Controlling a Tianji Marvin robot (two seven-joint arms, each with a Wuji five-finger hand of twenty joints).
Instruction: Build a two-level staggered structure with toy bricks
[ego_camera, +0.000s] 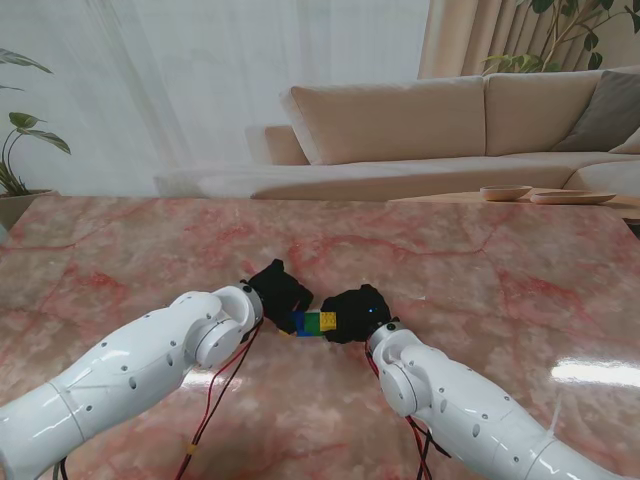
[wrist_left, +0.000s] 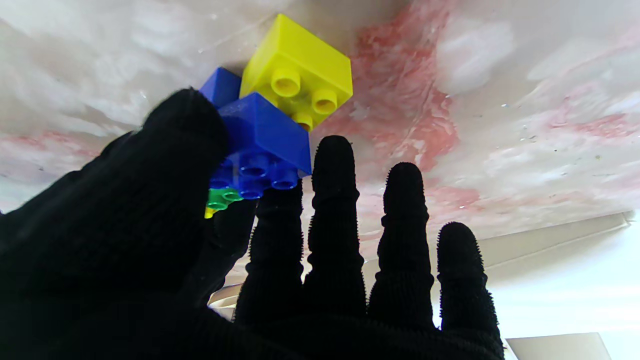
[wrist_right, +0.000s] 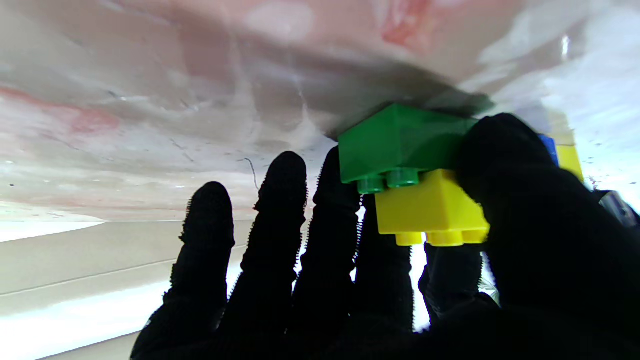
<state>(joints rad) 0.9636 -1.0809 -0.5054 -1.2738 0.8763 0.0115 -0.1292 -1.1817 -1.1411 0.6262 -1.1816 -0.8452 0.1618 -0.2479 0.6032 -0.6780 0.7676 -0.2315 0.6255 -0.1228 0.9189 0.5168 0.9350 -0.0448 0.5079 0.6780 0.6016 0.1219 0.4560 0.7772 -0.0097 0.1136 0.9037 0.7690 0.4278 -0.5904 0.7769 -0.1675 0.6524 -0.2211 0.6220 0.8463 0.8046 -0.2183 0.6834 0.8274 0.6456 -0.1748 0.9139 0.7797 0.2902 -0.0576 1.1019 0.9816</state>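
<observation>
A small cluster of toy bricks (ego_camera: 313, 322) sits on the marble table between my two black-gloved hands. In the left wrist view a blue brick (wrist_left: 260, 135) rides on the upper level, over another blue brick (wrist_left: 220, 85) and beside a lone yellow brick (wrist_left: 295, 70) on the table. My left hand (ego_camera: 278, 290) pinches that upper blue brick with thumb and index finger. In the right wrist view a yellow brick (wrist_right: 430, 205) sits offset on a green brick (wrist_right: 395, 140). My right hand (ego_camera: 355, 312) grips the yellow one with thumb and index finger, its other fingers straight.
The pink marble table (ego_camera: 480, 270) stretches all around the bricks. Behind its far edge stands a beige sofa (ego_camera: 420, 130). Two shallow dishes (ego_camera: 545, 194) lie on a low surface at the far right. Red cables (ego_camera: 215, 400) hang under my left arm.
</observation>
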